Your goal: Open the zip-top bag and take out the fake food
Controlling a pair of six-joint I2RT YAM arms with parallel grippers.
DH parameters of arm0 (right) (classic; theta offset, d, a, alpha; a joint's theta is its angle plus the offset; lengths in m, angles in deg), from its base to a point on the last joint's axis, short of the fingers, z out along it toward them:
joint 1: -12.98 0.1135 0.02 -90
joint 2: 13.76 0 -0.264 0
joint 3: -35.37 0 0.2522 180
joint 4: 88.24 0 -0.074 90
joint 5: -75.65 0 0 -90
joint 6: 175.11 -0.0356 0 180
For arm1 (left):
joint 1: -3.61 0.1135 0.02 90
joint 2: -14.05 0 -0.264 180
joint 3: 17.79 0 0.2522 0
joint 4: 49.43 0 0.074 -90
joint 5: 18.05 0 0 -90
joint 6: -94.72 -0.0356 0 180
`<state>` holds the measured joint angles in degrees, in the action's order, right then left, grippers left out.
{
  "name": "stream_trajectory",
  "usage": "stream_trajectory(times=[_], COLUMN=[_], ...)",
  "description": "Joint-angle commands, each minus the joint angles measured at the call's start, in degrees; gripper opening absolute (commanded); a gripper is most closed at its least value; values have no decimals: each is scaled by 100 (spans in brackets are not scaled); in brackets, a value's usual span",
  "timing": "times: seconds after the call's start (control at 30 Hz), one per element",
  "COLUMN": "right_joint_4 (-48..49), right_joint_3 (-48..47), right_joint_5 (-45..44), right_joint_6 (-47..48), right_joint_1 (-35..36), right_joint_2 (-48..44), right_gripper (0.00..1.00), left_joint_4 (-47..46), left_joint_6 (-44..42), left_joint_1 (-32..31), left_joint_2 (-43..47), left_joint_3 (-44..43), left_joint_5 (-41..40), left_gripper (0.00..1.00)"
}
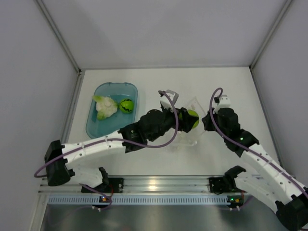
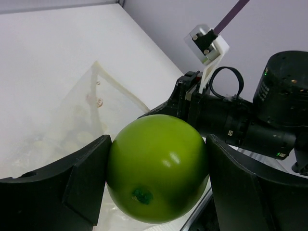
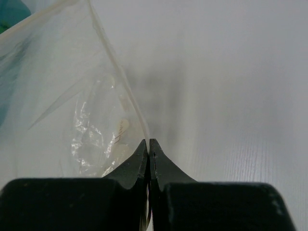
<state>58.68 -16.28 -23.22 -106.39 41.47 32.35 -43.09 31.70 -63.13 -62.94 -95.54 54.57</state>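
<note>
The clear zip-top bag (image 1: 192, 132) lies mid-table, its mouth held up; it also shows in the left wrist view (image 2: 91, 115) and the right wrist view (image 3: 72, 96). My left gripper (image 1: 188, 120) is shut on the plain lime-green ball (image 2: 158, 166), held just above the bag's mouth; the ball shows from above too (image 1: 192, 117). My right gripper (image 3: 149, 142) is shut on the bag's edge, holding it up. The leafy lump (image 1: 106, 107) and the dark-striped green ball (image 1: 126, 106) lie in the teal tub (image 1: 98, 127).
The teal tub sits at the left of the table, close to the left wall. White enclosure walls stand on the left, back and right. The two arms nearly meet over the bag.
</note>
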Motion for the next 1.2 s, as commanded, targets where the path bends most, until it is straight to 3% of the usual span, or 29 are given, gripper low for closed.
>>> stream_trajectory(times=[0.0, 0.07, 0.1, 0.23, 0.43, 0.73, 0.87, 1.03, 1.17], right_joint_4=[86, 7, -20, -64, -257, -460, -538, -740, -872], right_joint_3=[-236, -280, -289, -289, -456, -711, -843, -1045, -1168], right_joint_5=[-571, -660, -721, -775, -933, -1082, -1126, -1275, -1504], right_joint_6=[-201, -245, -254, -289, -184, -96, -35, 71, 89], right_joint_1=[60, 51, 34, 25, 25, 16, 7, -1, -1], right_joint_2=[179, 223, 215, 57, -75, -75, -102, -111, -111], right_gripper=[0, 0, 0, 0, 0, 0, 0, 0, 0], left_joint_4=[-656, -516, -384, 758, 2173, 3010, 2992, 2843, 2668], left_joint_6=[123, 27, 9, 297, 737, 984, 1081, 1274, 1301], left_joint_1=[82, 91, 100, 389, 1540, 2762, 3577, 3993, 4230], left_joint_2=[535, 754, 817, 966, 1520, 2021, 1680, 1284, 766], left_joint_3=[246, 299, 299, 167, 693, 1466, 1731, 1907, 1969], left_joint_5=[-246, -694, -1288, -2336, -2821, -3236, -2833, -2603, -2665], left_gripper=[0, 0, 0, 0, 0, 0, 0, 0, 10])
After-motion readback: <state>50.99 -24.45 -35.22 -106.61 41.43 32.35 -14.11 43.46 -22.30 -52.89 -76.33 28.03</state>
